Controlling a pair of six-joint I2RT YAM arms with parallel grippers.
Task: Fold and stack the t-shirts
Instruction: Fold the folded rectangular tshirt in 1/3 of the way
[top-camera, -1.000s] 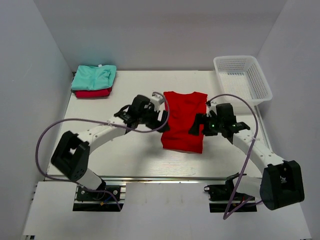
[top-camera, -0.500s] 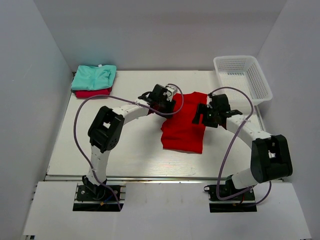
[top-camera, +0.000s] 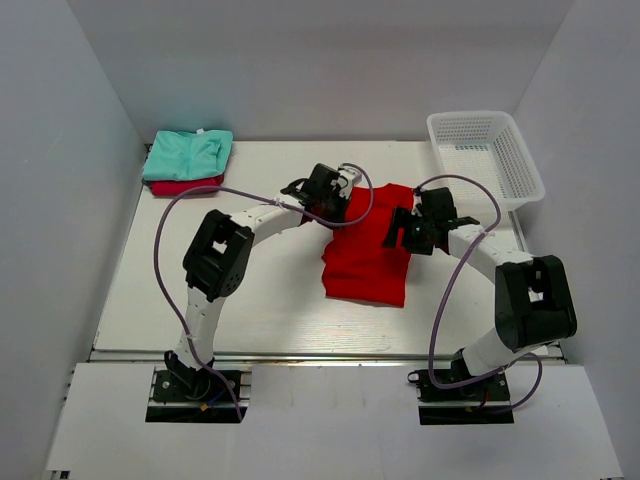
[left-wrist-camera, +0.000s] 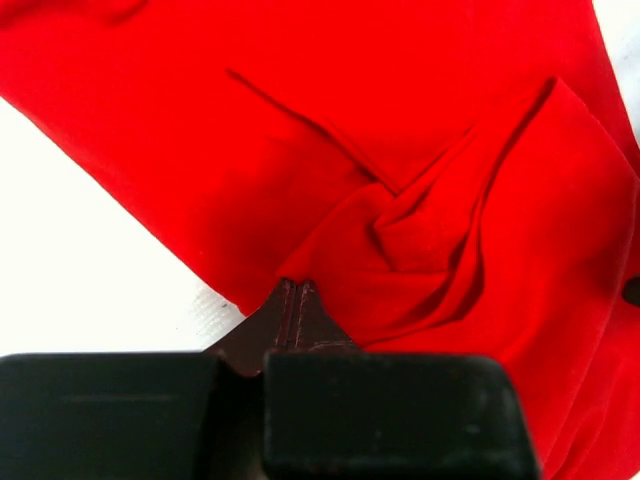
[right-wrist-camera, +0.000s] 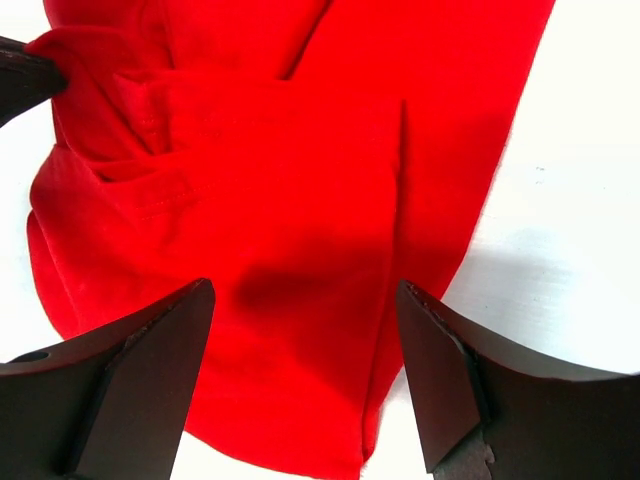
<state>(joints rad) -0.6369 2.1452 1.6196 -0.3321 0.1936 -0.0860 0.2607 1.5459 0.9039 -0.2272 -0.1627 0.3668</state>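
Table (top-camera: 260, 300) middle: bright red t-shirt (top-camera: 365, 265), folded narrow, far end rumpled. At that far end, left gripper (left-wrist-camera: 295, 290) pressed together, pinching a fold at the shirt's edge; right gripper (right-wrist-camera: 302, 288) spread wide over the opposite side, gripping nothing. Far left corner: mint t-shirt (top-camera: 188, 155) stacked on crimson-pink t-shirt (top-camera: 185, 187). Far right: white mesh basket (top-camera: 527, 165).

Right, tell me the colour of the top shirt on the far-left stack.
The top shirt is plain mint green; the top external view shows it best.
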